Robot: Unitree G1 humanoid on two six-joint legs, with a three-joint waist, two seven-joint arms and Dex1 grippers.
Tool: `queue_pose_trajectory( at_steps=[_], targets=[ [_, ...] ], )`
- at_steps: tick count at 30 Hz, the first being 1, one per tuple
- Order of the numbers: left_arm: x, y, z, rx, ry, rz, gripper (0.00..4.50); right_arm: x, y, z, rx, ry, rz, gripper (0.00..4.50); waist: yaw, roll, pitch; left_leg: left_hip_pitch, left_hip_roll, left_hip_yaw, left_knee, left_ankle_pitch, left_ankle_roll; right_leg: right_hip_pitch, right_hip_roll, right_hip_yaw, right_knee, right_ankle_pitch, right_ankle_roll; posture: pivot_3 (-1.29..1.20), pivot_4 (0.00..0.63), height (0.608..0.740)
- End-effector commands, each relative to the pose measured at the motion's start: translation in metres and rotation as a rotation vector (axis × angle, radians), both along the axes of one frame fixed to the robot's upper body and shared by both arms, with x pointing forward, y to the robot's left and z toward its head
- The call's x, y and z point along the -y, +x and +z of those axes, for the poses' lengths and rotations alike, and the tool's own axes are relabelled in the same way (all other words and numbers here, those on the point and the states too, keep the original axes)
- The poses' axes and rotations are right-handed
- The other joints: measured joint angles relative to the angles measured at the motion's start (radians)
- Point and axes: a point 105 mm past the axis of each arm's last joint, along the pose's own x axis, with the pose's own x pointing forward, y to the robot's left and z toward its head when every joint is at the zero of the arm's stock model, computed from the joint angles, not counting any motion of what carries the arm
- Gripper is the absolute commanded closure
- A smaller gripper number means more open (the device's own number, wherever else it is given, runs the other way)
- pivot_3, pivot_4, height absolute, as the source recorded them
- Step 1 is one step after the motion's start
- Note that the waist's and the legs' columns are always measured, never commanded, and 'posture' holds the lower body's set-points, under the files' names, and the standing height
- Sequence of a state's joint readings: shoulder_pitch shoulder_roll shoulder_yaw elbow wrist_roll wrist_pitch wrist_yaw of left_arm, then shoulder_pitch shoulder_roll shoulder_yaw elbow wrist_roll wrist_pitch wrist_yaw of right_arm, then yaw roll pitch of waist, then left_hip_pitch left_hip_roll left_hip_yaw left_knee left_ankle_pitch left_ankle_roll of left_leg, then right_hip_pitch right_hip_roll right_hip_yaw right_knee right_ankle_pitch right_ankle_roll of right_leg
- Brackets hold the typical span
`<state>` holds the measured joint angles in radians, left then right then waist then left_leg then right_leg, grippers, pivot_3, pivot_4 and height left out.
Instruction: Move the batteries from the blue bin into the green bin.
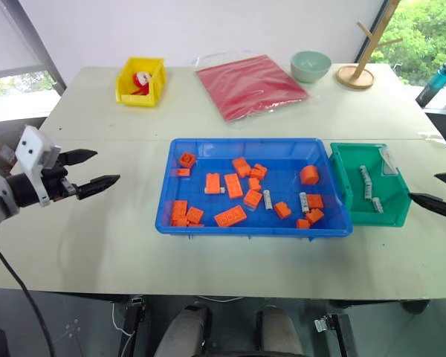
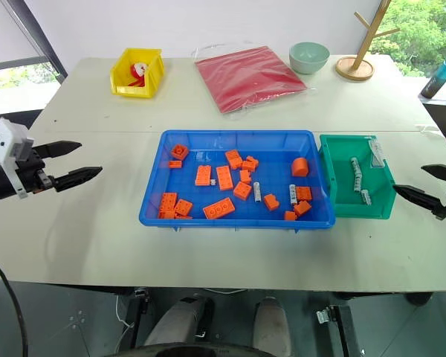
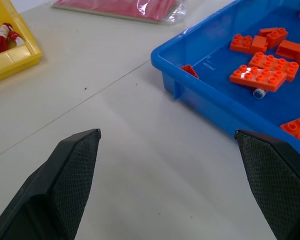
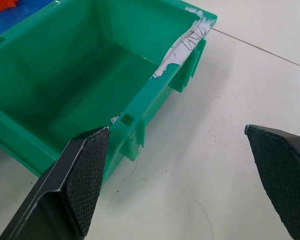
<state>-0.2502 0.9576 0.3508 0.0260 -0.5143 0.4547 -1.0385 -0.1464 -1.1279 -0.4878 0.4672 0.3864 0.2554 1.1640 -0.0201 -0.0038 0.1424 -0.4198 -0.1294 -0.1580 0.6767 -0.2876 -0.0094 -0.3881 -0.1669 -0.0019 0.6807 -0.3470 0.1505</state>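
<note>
The blue bin (image 1: 245,142) sits mid-table, scattered with orange bricks (image 1: 233,185). Among the bricks lie slim grey batteries (image 1: 267,198), one of them further right (image 1: 303,201). The green bin (image 1: 392,212) touches the blue bin's right side, with a few batteries (image 1: 366,178) inside it. My left gripper (image 1: 104,166) hovers open and empty over bare table, well left of the blue bin. In the left wrist view the blue bin's corner (image 3: 205,100) lies ahead of the spread fingers. My right gripper (image 2: 409,178) stands open and empty just right of the green bin (image 4: 90,75).
A yellow bin (image 1: 140,82) stands at the back left. A red bag (image 1: 250,84) lies at the back centre, with a pale green bowl (image 1: 310,65) and a wooden stand (image 1: 360,67) at the back right. A water bottle (image 1: 436,83) stands off the far right edge.
</note>
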Motion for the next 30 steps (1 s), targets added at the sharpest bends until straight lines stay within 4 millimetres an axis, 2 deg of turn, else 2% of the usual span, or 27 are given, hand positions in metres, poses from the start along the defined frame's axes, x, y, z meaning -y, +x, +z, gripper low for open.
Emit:
queue_pose_trajectory(
  at_steps=[1, 8, 14, 18, 24, 27, 30],
  targets=[
    [-0.001, -0.001, 0.012, 0.048, 0.018, -0.006, 0.0, 0.003, -0.001, 0.012, 0.041, -0.015, -0.012, 0.04, 0.0, 0.0, 0.0, 0.0, 0.0, 0.0, 0.0, 0.0, 0.0, 0.0, 0.0, 0.0, 0.0, 0.0, 0.0, 0.0, 0.15, 0.717],
    [0.002, 0.002, 0.019, 0.05, -0.004, -0.008, 0.0, 0.004, -0.003, 0.012, 0.053, -0.018, -0.024, 0.04, 0.001, 0.0, 0.0, 0.0, 0.0, 0.0, 0.0, 0.0, 0.0, 0.0, 0.0, 0.0, 0.0, 0.0, 0.0, 0.0, 0.15, 0.717],
    [0.005, 0.003, 0.016, 0.033, -0.003, -0.021, 0.0, 0.004, -0.004, 0.012, 0.047, -0.016, -0.031, 0.04, 0.0, 0.0, 0.0, 0.0, 0.0, 0.0, 0.0, 0.0, 0.0, 0.0, 0.0, 0.0, 0.0, 0.0, 0.0, 0.0, 0.15, 0.717],
    [0.014, -0.002, 0.016, 0.011, -0.038, -0.082, 0.0, 0.006, -0.003, 0.01, 0.042, 0.004, -0.054, 0.04, 0.0, 0.0, 0.0, 0.0, 0.0, 0.0, 0.0, 0.0, 0.0, 0.0, 0.0, 0.0, 0.0, 0.0, 0.0, 0.0, 0.15, 0.717],
    [0.023, 0.0, 0.02, 0.033, -0.035, -0.099, 0.0, 0.001, 0.003, 0.023, 0.075, -0.001, -0.043, 0.04, -0.001, 0.0, 0.0, 0.0, 0.0, 0.0, 0.0, 0.0, 0.0, 0.0, 0.0, 0.0, 0.0, 0.0, 0.0, 0.0, 0.15, 0.717],
    [0.033, -0.001, 0.023, 0.032, -0.019, -0.148, 0.0, -0.018, 0.013, 0.04, 0.087, 0.014, 0.035, 0.04, -0.001, 0.0, 0.0, 0.0, 0.0, 0.0, 0.0, 0.0, 0.0, 0.0, 0.0, 0.0, 0.0, 0.0, 0.0, 0.0, 0.15, 0.717],
    [0.049, -0.003, 0.031, 0.034, -0.048, -0.219, 0.0, -0.068, 0.021, 0.062, 0.099, 0.015, 0.256, 0.04, -0.004, 0.002, 0.001, 0.0, 0.001, 0.001, 0.0, 0.0, 0.0, 0.0, 0.001, 0.0, 0.0, 0.0, 0.0, 0.0, 0.15, 0.717]
  ],
)
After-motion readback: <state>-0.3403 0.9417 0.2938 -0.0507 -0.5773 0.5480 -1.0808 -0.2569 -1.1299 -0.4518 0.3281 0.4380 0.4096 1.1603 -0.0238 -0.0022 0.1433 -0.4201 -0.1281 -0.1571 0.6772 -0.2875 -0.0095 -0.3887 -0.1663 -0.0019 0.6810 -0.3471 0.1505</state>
